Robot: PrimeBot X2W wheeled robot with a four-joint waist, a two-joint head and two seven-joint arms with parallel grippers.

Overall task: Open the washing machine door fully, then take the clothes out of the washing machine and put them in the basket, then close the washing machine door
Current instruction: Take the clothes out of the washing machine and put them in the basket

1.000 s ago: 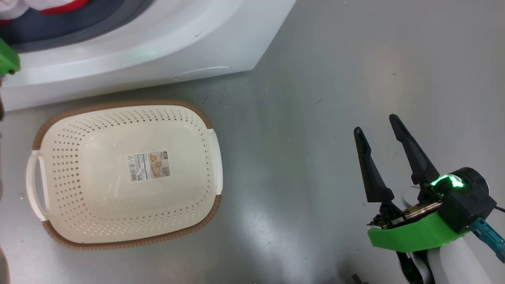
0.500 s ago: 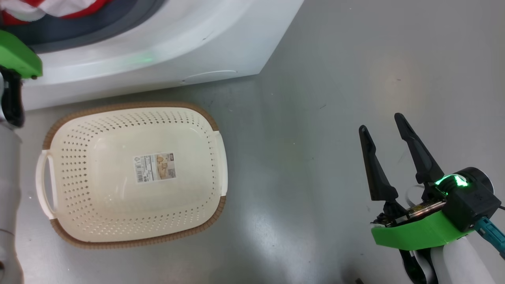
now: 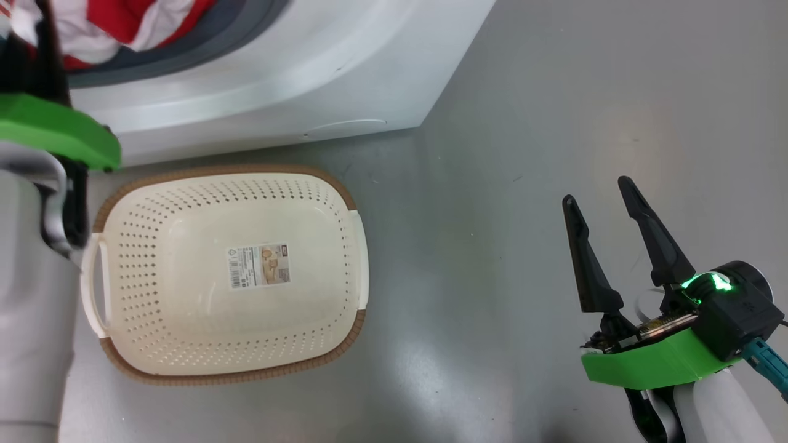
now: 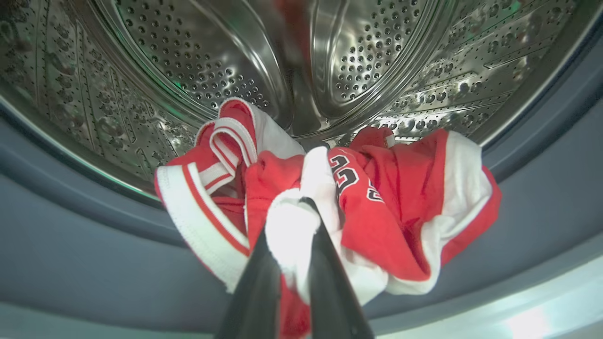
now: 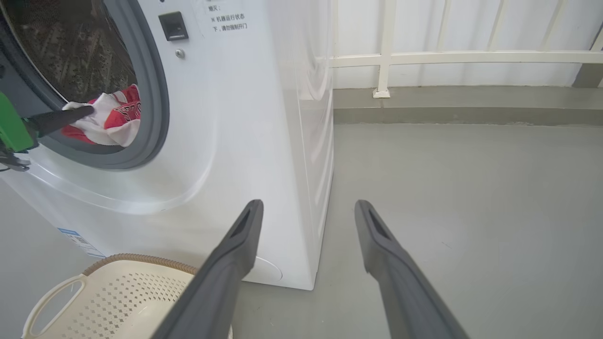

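Observation:
The washing machine (image 3: 277,74) stands with its round mouth uncovered; its door is out of view. Red and white clothes (image 4: 391,207) are bunched at the drum's front lip, over the grey gasket. My left gripper (image 4: 294,221) is shut on a white fold of the clothes; in the right wrist view its fingers (image 5: 61,118) reach into the mouth of the washing machine (image 5: 245,117) and pinch the clothes (image 5: 118,117). The cream basket (image 3: 246,169) sits on the floor below the mouth, nothing in it but a label. My right gripper (image 3: 597,191) hangs open over bare floor, right of the basket.
Grey floor spreads to the right of the washer. A white railing (image 5: 424,57) and pale wall run behind that stretch. The basket's (image 5: 136,258) brown rim lies close under the washer's front. My left forearm (image 3: 31,295) overlaps the basket's left side in the head view.
The head view has shifted. My left arm has come further into it, drawing back from the drum, and more of the red and white clothes shows at the mouth. The right gripper has held still.

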